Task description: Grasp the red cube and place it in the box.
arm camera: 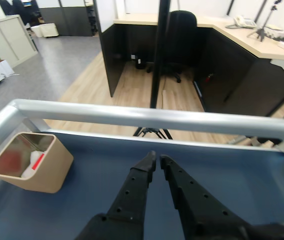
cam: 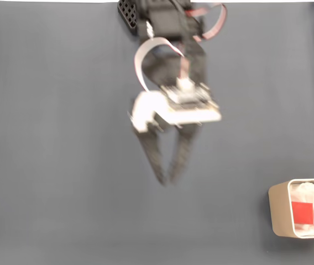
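Blue mat; red cube inside box; jaws nearly closed.

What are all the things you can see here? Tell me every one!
cube: one, red, inside the box on the white lining.
box: one, beige, lower right corner of the fixed view; far left of the mat in the wrist view.
lining: one, white and wrinkly, inside the box.
mat: one, dark blue, covering the table.
rail: one, silver metal, along the table edge in the wrist view.
desk: one, light wood top with dark panels, beyond the table.
chair: one, black, at the desk.
phone: one, white, on the desk.
cable: one, flat white ribbon, looped on the arm.
gripper: one, black fingers nearly together, holding nothing, above the mat, away from the box.
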Tool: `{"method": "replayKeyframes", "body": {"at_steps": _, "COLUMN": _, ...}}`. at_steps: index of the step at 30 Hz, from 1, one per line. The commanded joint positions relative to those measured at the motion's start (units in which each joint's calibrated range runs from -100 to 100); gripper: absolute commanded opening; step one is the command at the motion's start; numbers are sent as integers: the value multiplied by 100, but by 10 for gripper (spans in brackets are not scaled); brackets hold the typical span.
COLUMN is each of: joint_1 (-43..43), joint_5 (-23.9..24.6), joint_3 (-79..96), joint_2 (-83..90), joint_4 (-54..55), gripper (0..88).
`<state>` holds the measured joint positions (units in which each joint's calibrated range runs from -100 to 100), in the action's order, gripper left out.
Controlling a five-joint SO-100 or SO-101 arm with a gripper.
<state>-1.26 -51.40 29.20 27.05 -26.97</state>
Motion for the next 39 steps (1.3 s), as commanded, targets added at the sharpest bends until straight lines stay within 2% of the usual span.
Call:
{"method": "replayKeyframes", "body": {"at_steps": 1, "joint_1": 247, "joint_5": 49, "joint_3": 1632, "joint_2": 1749, "joint_4": 189, "gripper": 0}}
{"method": "replayKeyframes", "body": {"at_steps": 6, "joint_1": 190, "joint_5": 122, "joint_3": 3722, "joint_2": 3768, "joint_4": 148, "gripper": 0}}
{"method": "replayKeyframes", "body": {"at_steps": 11, "joint_1": 162, "joint_5": 161, "joint_3": 5401, "joint_2": 5752, "joint_4": -483, "gripper": 0}}
{"method": "replayKeyframes", "body": {"at_steps": 19, "joint_1": 140, "joint_5": 288, "joint_3": 6924, "joint_2": 7278, "joint_4": -1672, "gripper": 0}}
{"method": "replayKeyframes", "body": {"at_steps": 27, "joint_1": -9, "joint_5": 322, "joint_3": 7061, "joint_2": 7295, "joint_4": -3385, "gripper": 0}}
{"method": "replayKeyframes", "body": {"at_steps": 39, "joint_1": -9, "joint_5": -20, "joint_3": 7061, "joint_2": 7295, "joint_4": -4598, "gripper": 0}}
